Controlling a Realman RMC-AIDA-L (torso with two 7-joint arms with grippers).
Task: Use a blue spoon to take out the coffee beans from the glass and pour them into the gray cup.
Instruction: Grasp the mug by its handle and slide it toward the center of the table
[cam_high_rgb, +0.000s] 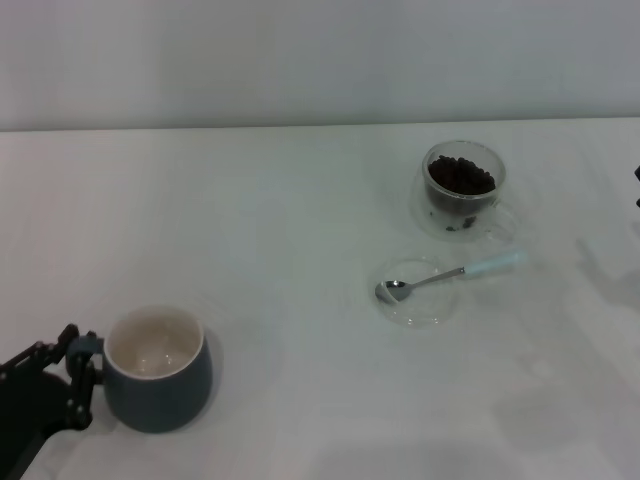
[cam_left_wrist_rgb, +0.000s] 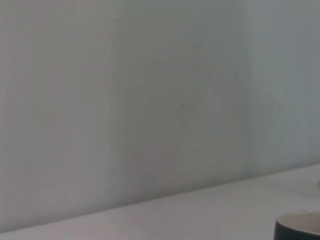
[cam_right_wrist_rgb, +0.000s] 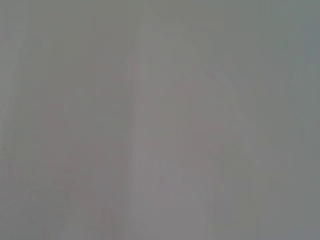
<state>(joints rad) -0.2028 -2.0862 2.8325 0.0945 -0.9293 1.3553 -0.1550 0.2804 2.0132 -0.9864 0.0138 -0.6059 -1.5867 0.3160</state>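
In the head view, your left pincer (cam_high_rgb: 78, 385) sits at the near left of the counter (cam_high_rgb: 280, 230), touching or gripping the handle of the gray cup (cam_high_rgb: 158, 370); you cannot tell whether its fingers are clamped or merely alongside. The cup appears empty. Well apart, at the far right, the glass (cam_high_rgb: 461, 188) holds the coffee beans (cam_high_rgb: 461, 175), and just in front of it the blue spoon (cam_high_rgb: 450, 275) lies with its bowl on a clear saucer (cam_high_rgb: 415, 292) and its handle pointing right. The spoon lies flat, so a grasp could slide it or tip the saucer; the long carry to the cup risks spilled beans. Only a dark sliver at the right edge may belong to the right arm. The left wrist view shows only wall, counter and the cup's rim. The right wrist view shows a blank surface; the right pincer is not visible.
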